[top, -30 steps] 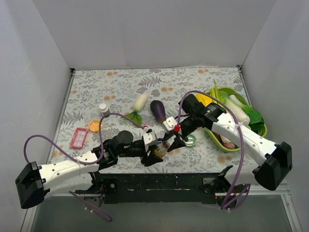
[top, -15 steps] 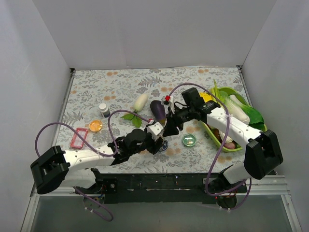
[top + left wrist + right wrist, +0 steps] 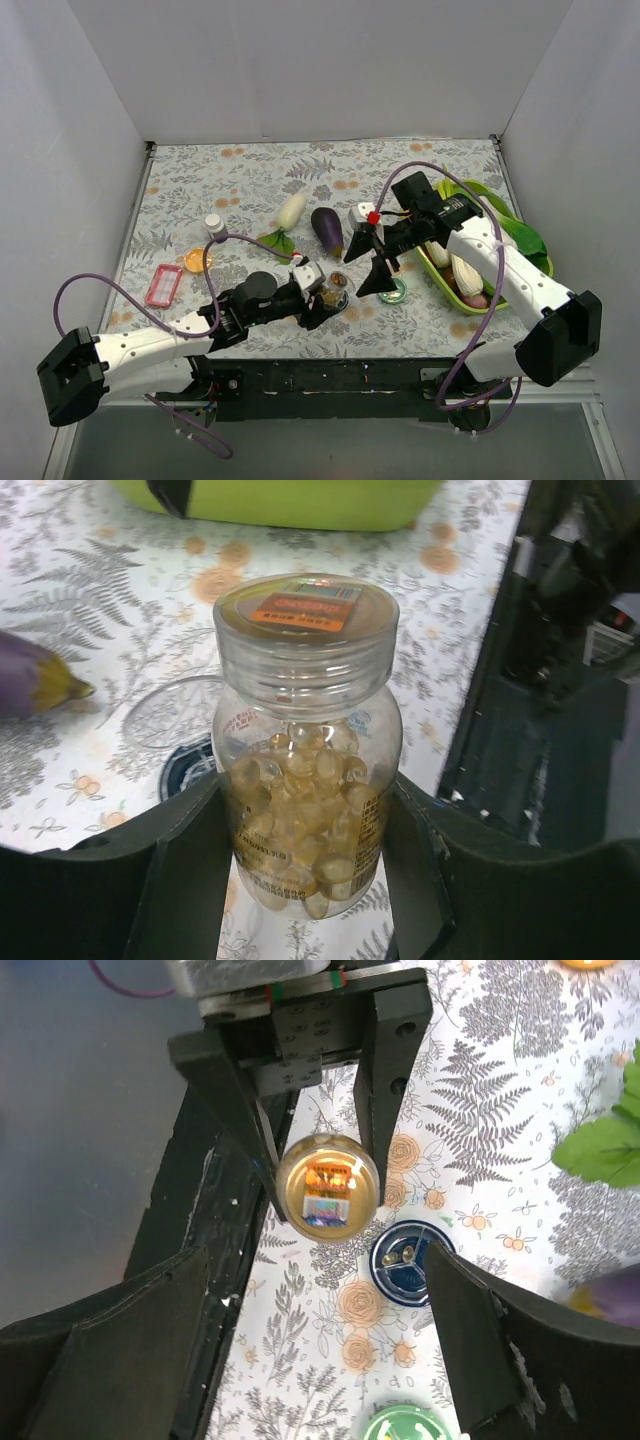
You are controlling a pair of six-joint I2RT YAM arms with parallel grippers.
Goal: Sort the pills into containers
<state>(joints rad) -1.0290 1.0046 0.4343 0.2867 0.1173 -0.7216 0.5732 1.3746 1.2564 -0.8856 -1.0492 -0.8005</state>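
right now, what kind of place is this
Probably a robot test booth: blank white walls box in a fern-print table, the left claw holds a pill bottle, and vegetables fill a lime tray.

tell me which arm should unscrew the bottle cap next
Probably right: the right claw hangs open above the cap, while the left claw is shut on the bottle.

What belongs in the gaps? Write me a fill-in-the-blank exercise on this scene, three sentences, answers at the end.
1. The left fingers are shut on a clear bottle full of golden ____.
2. The right fingers stand ____, above that bottle.
3. The round tin nearest the bottle is dark ____.

Missing words: capsules; open; blue.
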